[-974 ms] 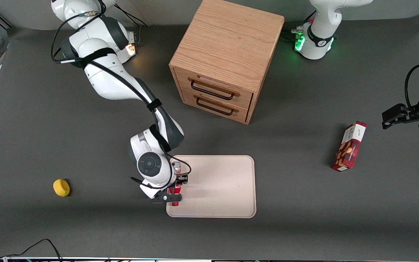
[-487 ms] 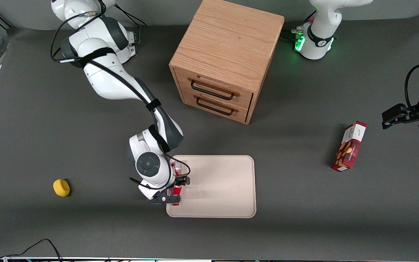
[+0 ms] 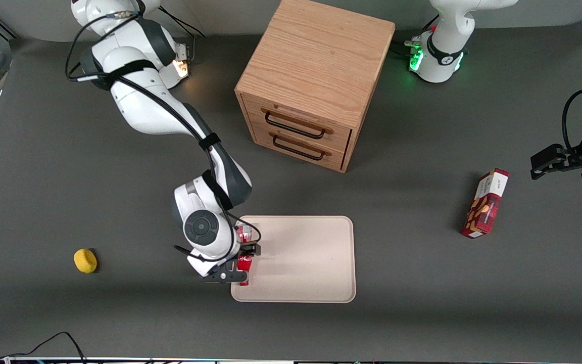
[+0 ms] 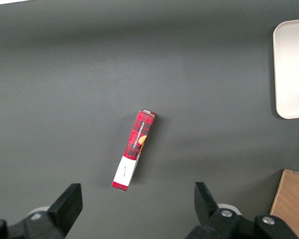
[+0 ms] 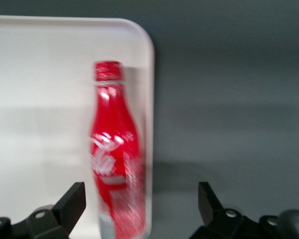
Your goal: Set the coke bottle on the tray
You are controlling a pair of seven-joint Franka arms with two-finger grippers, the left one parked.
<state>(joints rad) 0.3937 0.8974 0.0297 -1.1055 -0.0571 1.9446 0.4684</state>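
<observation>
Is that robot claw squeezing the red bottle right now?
No, the gripper is open, its fingers standing apart from the coke bottle, which lies on the tray.

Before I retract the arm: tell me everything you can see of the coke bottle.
The coke bottle is slim, glossy red with white script, a red cap and a silvery base. It lies on its side on the tray, along the edge toward the working arm's end. The gripper is above it with fingers open wide, not touching it.
</observation>
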